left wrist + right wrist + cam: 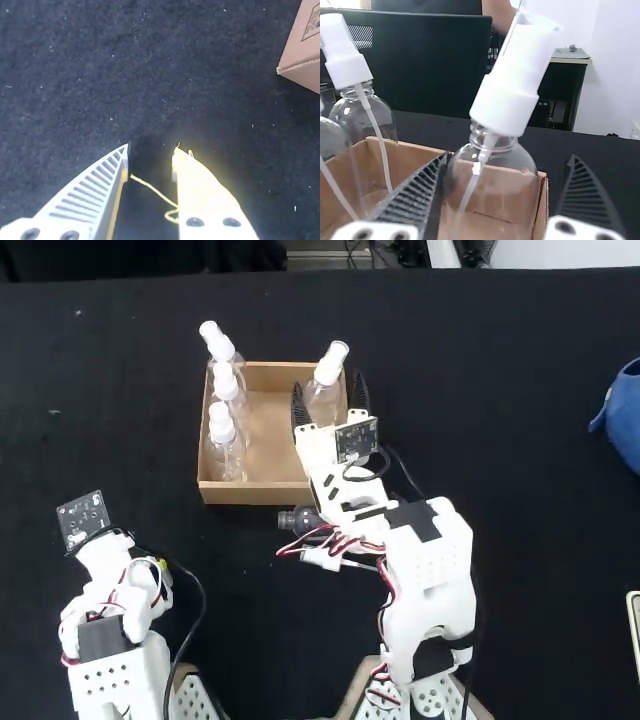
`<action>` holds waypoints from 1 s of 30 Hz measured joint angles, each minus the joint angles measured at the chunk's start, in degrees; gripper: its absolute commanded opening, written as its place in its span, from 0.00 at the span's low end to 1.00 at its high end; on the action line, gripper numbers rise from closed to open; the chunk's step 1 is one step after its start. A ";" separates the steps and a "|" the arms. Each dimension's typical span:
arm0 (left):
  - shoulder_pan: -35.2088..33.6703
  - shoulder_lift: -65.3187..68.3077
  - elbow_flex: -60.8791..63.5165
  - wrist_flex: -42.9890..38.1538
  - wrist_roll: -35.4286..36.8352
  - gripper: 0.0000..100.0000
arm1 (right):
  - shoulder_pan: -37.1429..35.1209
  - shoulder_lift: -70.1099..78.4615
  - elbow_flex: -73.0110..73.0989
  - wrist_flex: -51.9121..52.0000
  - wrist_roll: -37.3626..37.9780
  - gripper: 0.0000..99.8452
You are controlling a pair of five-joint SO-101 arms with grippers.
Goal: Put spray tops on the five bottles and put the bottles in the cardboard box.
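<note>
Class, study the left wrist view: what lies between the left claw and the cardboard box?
Only bare black table; the left wrist view shows that stretch between the left claw and a corner of the cardboard box.

Even overhead light; glare whitens the left tool (151, 147) (one finger (202, 192) especially); nearest bottle (492, 170) perhaps blurred.

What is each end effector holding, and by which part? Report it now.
Nothing is held. The left end effector is open over the table. The right end effector is open astride a bottle in the cardboard box.
</note>
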 measured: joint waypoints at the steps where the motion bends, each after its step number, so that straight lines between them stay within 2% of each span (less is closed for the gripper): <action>1: 0.00 0.00 0.00 0.00 0.00 0.03 | -0.18 0.00 0.00 0.00 0.00 0.30; 8: 0.00 0.00 0.00 0.00 0.00 0.03 | -1.32 -0.53 0.88 0.00 -0.09 0.30; 24: 0.00 0.00 0.00 0.00 0.00 0.03 | -1.41 -11.25 7.91 0.00 -0.26 0.29; 30: 0.00 0.00 0.00 0.00 0.00 0.03 | -1.41 -18.73 14.59 0.00 -0.26 0.29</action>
